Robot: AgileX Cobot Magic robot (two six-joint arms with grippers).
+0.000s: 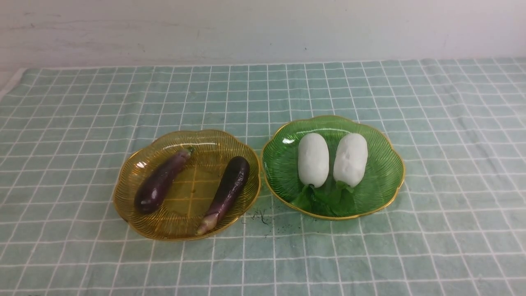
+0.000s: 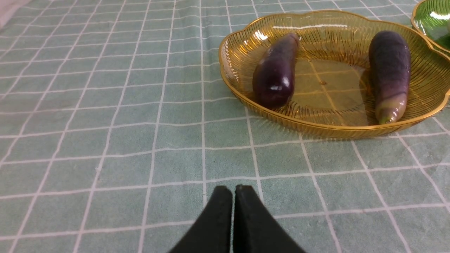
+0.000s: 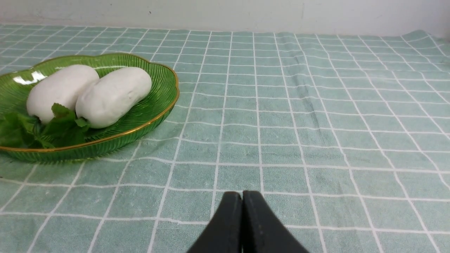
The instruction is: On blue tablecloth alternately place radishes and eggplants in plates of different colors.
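Observation:
On the blue tablecloth (image 1: 452, 144) the amber-yellow plate (image 1: 133, 218) holds two dark-purple eggplants (image 1: 161, 181) (image 1: 228, 189). The green plate (image 1: 390, 164) beside it on the right holds two white radishes (image 1: 313, 159) (image 1: 350, 158), leaves toward me. In the left wrist view the amber plate (image 2: 316, 130) and eggplants (image 2: 276, 70) (image 2: 389, 73) lie ahead of my left gripper (image 2: 233, 189), which is shut and empty above the cloth. In the right wrist view the green plate (image 3: 154, 116) with radishes (image 3: 59, 89) (image 3: 112, 95) lies ahead of my right gripper (image 3: 242, 195), shut and empty. Neither gripper shows in the front view.
A pale wall (image 1: 263, 28) runs behind the cloth's far edge. Small dark specks (image 1: 261, 216) lie on the cloth between the plates' near sides. The cloth's left edge (image 1: 10, 84) shows at the far left.

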